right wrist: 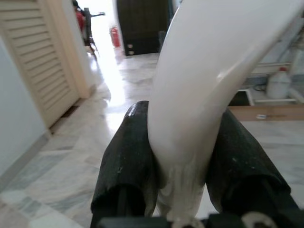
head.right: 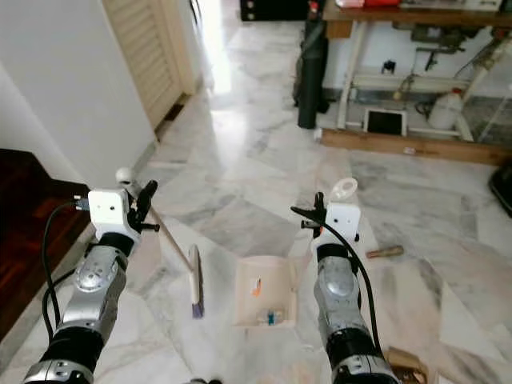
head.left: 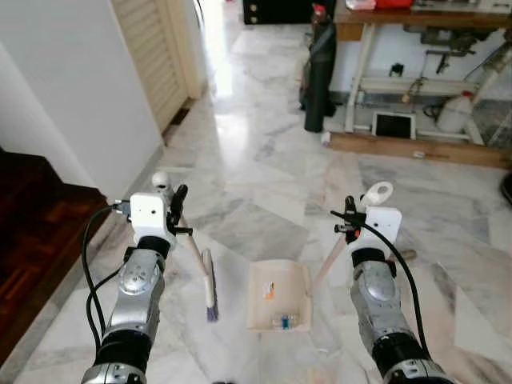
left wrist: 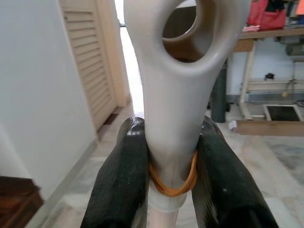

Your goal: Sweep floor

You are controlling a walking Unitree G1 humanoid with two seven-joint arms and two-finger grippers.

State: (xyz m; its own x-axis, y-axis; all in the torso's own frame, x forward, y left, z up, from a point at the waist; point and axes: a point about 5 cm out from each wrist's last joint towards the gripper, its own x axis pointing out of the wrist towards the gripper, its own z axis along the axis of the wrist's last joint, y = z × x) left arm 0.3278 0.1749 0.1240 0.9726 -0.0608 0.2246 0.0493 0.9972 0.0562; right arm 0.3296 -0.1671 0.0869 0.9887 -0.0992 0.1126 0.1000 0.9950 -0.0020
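You had the left gripper (left wrist: pixel 171 190) clamped on the upper end of the broom (head.left: pixel 210 284), its two black fingers (left wrist: pixel 121 185) pressed hard against either side of the pale handle just under the hanging loop, where an orange rubber band (left wrist: pixel 172 187) circled the shaft. From the head views the broom's handle slanted down and toward the middle from that gripper, and its brush head sat on the marble floor (head.left: pixel 264 176) just to the left of the dustpan (head.left: pixel 278 296). Your right gripper (right wrist: pixel 183 190) was closed the same way on the dustpan's white handle — both fingers (right wrist: pixel 126 161) tight against it, no gap showing — and that handle ran down and leftward to the pan. The pan itself lay flat on the floor between the two arms, open side up, with a small orange scrap and a bluish bit of litter (head.left: pixel 280 320) resting inside it. The brush head and the pan were near each other but apart. Further out, a small brown stick-like object (head.right: pixel 385 252) lay on the marble to the right of your right arm. A louvred door (head.left: pixel 152 56) stood in the wall at the left, dark wooden stairs (head.left: pixel 32 232) began beside the left arm, and a workbench (head.left: pixel 416 32) with a white jug (head.left: pixel 456 112) under it stood at the far right.
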